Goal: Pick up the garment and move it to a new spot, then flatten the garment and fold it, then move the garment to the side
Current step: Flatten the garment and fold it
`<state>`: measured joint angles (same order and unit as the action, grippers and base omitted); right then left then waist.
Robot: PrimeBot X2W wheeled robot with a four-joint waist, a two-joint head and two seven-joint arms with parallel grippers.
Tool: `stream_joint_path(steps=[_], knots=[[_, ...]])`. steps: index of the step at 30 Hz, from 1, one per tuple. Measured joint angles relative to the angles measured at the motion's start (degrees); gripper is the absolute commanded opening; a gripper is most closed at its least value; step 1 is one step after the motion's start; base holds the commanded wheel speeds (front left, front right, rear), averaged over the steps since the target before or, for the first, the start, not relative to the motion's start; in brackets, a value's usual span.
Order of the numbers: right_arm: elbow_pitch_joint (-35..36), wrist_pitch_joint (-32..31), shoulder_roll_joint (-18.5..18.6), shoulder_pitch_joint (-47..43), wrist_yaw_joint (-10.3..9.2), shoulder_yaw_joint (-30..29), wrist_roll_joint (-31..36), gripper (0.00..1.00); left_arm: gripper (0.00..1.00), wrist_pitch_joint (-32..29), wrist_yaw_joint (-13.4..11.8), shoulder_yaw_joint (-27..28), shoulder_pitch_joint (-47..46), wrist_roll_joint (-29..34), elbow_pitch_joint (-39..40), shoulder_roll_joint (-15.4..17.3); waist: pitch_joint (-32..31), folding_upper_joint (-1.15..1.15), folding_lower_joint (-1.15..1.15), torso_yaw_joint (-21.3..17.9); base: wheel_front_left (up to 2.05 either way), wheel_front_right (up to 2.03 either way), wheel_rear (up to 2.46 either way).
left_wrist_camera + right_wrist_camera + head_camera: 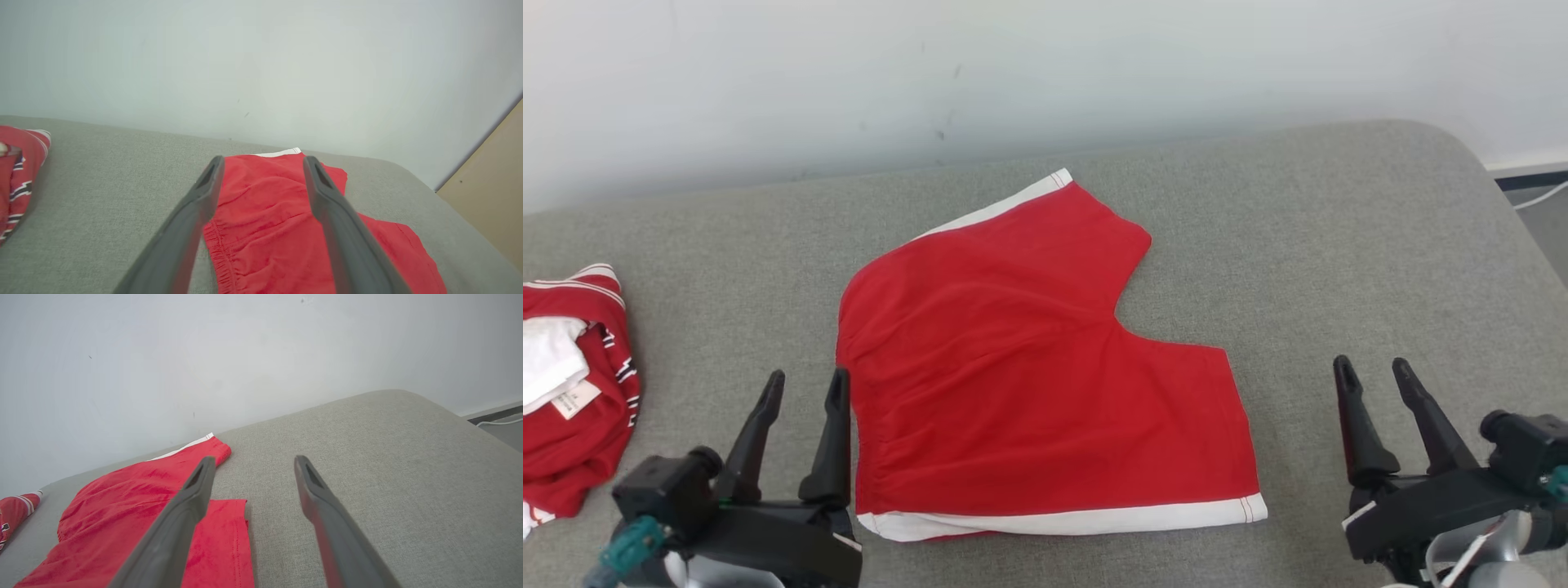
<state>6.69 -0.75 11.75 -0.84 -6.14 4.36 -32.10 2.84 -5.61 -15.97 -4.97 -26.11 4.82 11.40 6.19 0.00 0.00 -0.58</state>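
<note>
The red shorts [1029, 359] lie flat in the middle of the grey cushion [1339, 245].
The left hand [808, 376] sits just beside their gathered waist, the right hand [1371, 363] off the white-hemmed leg, both spread wide and empty; a striped red garment [572, 392] lies bunched far left.

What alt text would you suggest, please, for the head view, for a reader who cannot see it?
Red shorts with white hems lie flat on a grey cushion between two open grippers: the left gripper beside their edge, the right gripper apart from them. A crumpled red garment lies far left.
</note>
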Motion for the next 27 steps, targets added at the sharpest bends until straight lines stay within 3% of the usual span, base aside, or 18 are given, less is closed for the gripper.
stream_joint_path(steps=[11, 27], knots=[[-4.5, 8.6, -1.69, 0.38, -0.51, 2.18, 7.91, 1.0, 1.0, 7.99, -0.51, -0.77, 2.73, 5.21, -3.36, 0.63, -2.88, 0.0, 0.0, 0.19, 0.0, 0.0, 0.0], [-7.66, 13.17, -3.48, 1.47, -0.92, 0.86, 9.55, 1.0, 1.0, 8.8, -0.93, 0.48, 4.8, 7.01, -4.88, 1.41, -3.03, 0.01, 0.0, 0.11, 0.0, 0.0, 0.0]])
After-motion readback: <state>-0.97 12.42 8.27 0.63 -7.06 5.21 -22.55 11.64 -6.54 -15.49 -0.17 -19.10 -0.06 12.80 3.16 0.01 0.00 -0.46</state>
